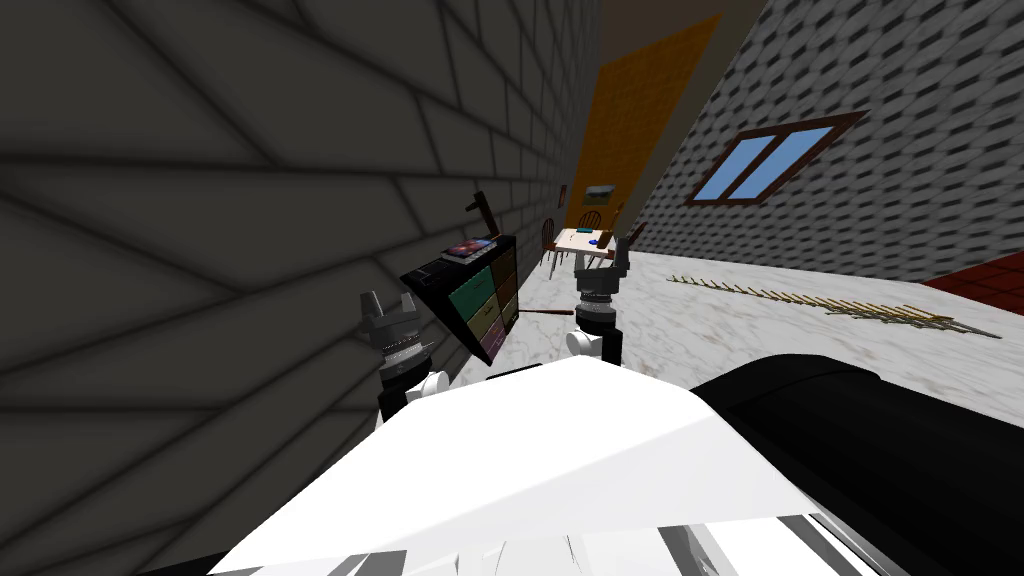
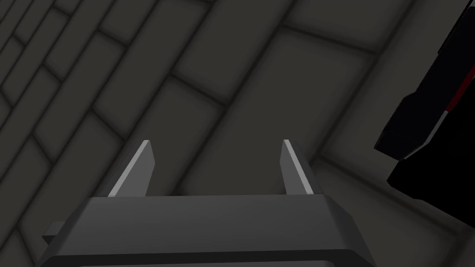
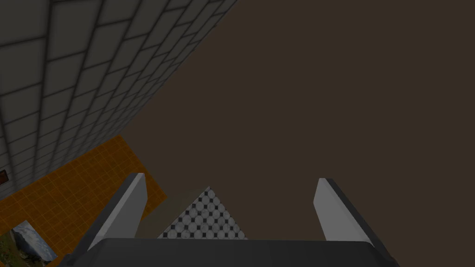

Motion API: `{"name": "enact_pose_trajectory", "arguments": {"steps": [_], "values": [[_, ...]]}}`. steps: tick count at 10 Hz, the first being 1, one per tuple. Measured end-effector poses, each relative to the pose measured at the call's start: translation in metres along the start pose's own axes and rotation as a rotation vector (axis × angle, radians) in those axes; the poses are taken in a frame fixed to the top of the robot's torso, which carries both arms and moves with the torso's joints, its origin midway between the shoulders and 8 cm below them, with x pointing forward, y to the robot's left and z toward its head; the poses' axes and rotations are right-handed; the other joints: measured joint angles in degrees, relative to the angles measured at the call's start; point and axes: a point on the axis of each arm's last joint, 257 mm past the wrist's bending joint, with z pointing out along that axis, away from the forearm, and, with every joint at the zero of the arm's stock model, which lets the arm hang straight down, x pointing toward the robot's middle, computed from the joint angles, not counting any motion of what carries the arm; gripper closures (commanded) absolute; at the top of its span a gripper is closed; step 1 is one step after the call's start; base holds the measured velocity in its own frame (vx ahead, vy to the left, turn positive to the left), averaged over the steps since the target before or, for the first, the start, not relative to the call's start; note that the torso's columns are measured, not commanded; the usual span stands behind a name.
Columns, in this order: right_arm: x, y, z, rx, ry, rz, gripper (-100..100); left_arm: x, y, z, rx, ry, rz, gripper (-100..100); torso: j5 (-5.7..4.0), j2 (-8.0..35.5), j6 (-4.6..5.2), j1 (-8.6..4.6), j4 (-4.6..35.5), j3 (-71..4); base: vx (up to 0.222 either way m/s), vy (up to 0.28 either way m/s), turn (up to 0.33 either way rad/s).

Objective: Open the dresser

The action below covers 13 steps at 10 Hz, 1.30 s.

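The dresser is a black cabinet with coloured drawer fronts, standing against the grey brick wall ahead of me; flat items lie on its top. My left gripper is raised just left of the dresser, a short way from its near corner, fingers open and empty. In the left wrist view the left gripper faces the brick wall, and a black edge of the dresser shows beside it. My right gripper is raised to the dresser's right, apart from it. Its fingers stand wide apart, holding nothing.
A grey brick wall runs close along my left side. Farther down the room stand a small table with chairs and an orange wall. A long slatted object lies on the marble floor to the right.
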Motion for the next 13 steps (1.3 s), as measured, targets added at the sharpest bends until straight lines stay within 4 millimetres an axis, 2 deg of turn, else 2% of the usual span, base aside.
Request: {"name": "enact_pose_trajectory", "arguments": {"steps": [2, 9, 10, 11, 13], "values": [[0.0, 0.0, 0.0, 0.0, 0.0, 0.0, 0, 0.0, 0.0, 0.0, 0.0, 0.0, 0.0, 0, 0.0, 5.97, 0.0, 0.0, 6.0, -12.0, 0.0, 0.0, 0.0], [0.0, 0.0002, 0.0001, 0.0, 0.0, 0.0, 0, 0.0, -0.0002, 0.0001, 0.0, 0.0, 0.0, 0, 0.0, 35.39, 0.0, 0.0, 35.37, -70.73, 0.0, 0.0, 0.0], [0.0, 0.0002, 0.0001, 0.0, 0.0, 0.0, 0, 0.0, -0.0002, 0.0001, 0.0, 0.0, 0.0, -100, 0.0, 39.62, 0.0, 0.0, 39.6, -79.19, 0.03, -0.023, 0.025], [0.0, 0.0, 0.0, 0.0, 0.0, 0.0, 0, -0.0001, 0.0009, -0.0014, -0.007, 0.021, 0.008, -100, -0.01, 41.49, -0.01, -0.05, 41.48, -83.17, 0.054, -0.051, 0.046], [-0.0001, -0.0001, -0.0001, 0.0, 0.0, 0.0, 0, -0.0014, 0.0019, -0.0075, -0.027, 0.061, 0.023, -100, -0.03, 42.07, 0.0, -0.1, 42.17, -84.61, 0.082, -0.082, 0.068]]}}
